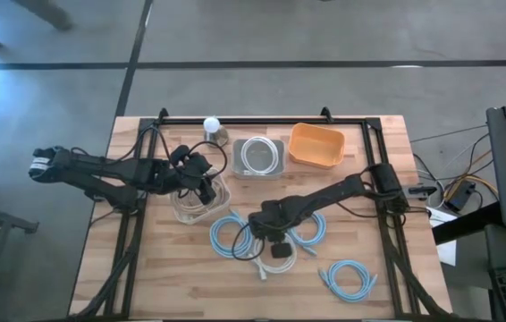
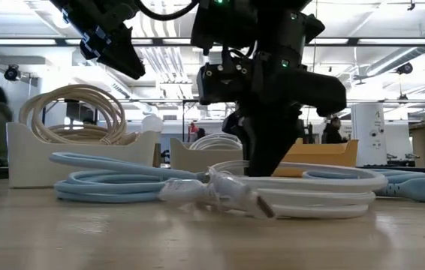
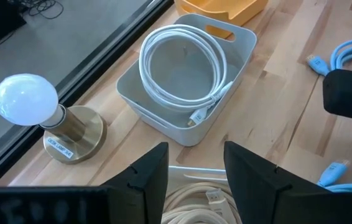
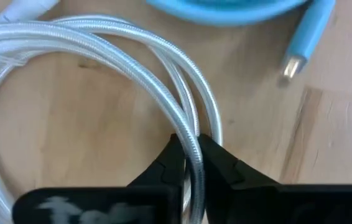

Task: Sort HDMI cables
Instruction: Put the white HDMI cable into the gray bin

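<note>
A white HDMI cable coil [image 1: 277, 256] lies on the table near its middle, and my right gripper [image 4: 191, 163] stands over it, shut on its strands. Three light blue coils [image 1: 233, 235] [image 1: 312, 228] [image 1: 349, 277] lie flat around it. Beige coils [image 2: 73, 112] sit in a white bin [image 1: 201, 204]. My left gripper [image 3: 194, 168] hovers open above that bin and touches nothing. Another white coil [image 3: 182, 65] rests in the grey bin [image 1: 260, 157]. My right gripper pinches the white coil's strands [image 4: 190, 134] between its two fingertips [image 4: 166, 165], at one side of the loop. It comes from above, pointing down [image 2: 269, 154]. The coil lies flat on the table [image 2: 310, 196].
An orange bin [image 1: 316, 145] stands at the far edge beside the grey bin. A small lamp with a round white bulb [image 3: 25, 99] stands at the far edge, left of the grey bin. A black frame rail [image 1: 262, 118] runs around the tabletop. People show in the room behind.
</note>
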Controlling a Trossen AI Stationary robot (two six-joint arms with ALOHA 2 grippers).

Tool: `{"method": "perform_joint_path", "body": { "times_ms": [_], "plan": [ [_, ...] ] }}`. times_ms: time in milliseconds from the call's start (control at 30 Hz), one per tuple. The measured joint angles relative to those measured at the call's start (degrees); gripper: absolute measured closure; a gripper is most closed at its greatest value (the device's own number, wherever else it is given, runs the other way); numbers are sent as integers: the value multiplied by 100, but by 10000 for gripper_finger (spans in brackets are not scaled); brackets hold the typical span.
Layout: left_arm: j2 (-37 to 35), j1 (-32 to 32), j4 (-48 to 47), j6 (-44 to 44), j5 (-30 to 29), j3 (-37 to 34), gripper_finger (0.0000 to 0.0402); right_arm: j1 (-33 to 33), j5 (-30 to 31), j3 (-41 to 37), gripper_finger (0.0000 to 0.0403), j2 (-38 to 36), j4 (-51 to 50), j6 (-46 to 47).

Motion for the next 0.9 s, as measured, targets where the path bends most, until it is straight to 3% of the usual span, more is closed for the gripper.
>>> {"method": "perform_joint_path", "body": {
  "times_ms": [200, 433, 700, 900],
  "plan": [
    [0, 0, 0, 2, 0, 0, 241, 1, 277, 394, 384, -284, -694, -10],
    [0, 0, 9, 2, -1, 0, 241, -205, 1947, 546, 384, -847, -1182, -414],
    [0, -2, 48, 4, -2, 0, 241, -663, 1771, 551, 385, -1493, -1358, -316],
    [0, -2, 52, 4, -94, 0, 241, -726, 2064, 551, 385, -1761, -1481, -712]
  ]
}}
